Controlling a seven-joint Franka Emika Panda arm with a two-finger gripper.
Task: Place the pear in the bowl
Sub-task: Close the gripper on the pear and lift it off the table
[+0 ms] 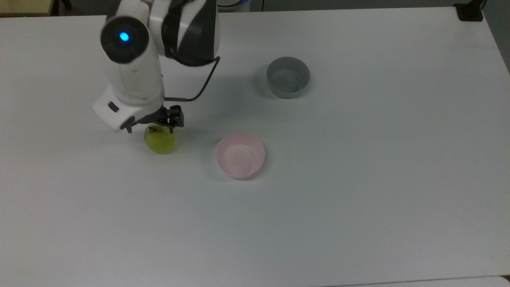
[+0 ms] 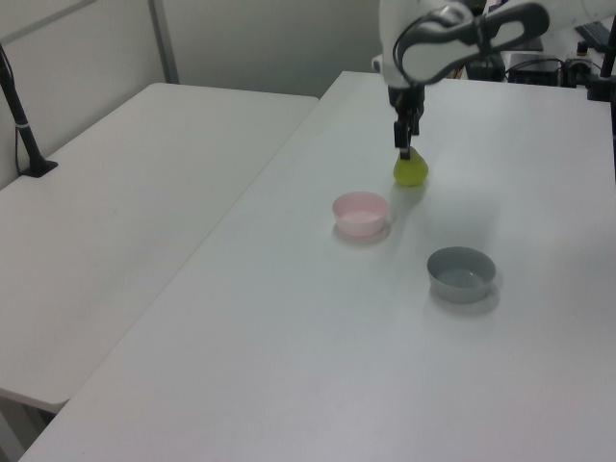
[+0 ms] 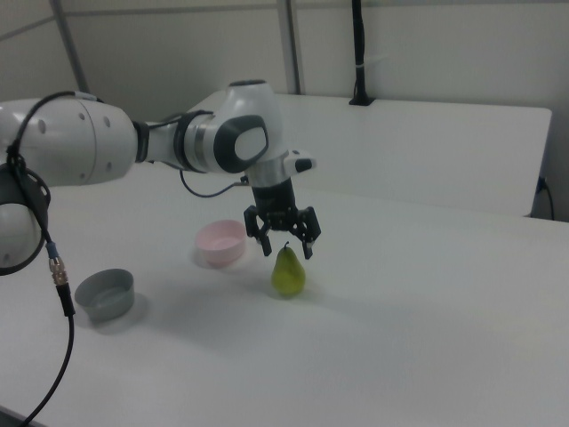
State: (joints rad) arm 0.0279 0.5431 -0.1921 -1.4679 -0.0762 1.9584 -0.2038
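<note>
Top view: we find the pear (image 1: 160, 142) standing on the white worktop (image 1: 358, 179), toward the top view's left of the pink bowl (image 1: 240, 155) and apart from it. The gripper (image 1: 150, 126) hangs directly over the pear's stem end, the arm's white wrist covering most of it. A grey bowl (image 1: 288, 76) stands farther up and toward the top view's right, well apart from both pear and pink bowl. Both bowls hold nothing.

Left view: we see the gripper (image 2: 403, 151) pointing straight down just over the top of the pear (image 2: 411, 171). The pink bowl (image 2: 360, 213) sits near the pear, on the left view's lower left of it, and the grey bowl (image 2: 461, 273) lies nearer the camera.

Right view: we note the fingers (image 3: 307, 245) spread wide, one on each side of the stem, their tips level with the pear's (image 3: 288, 271) narrow top. They do not touch the fruit. The pear stands upright on the worktop. The pink bowl (image 3: 221, 243) lies on the right view's left of it, and the grey bowl (image 3: 106, 294) farther left still.
</note>
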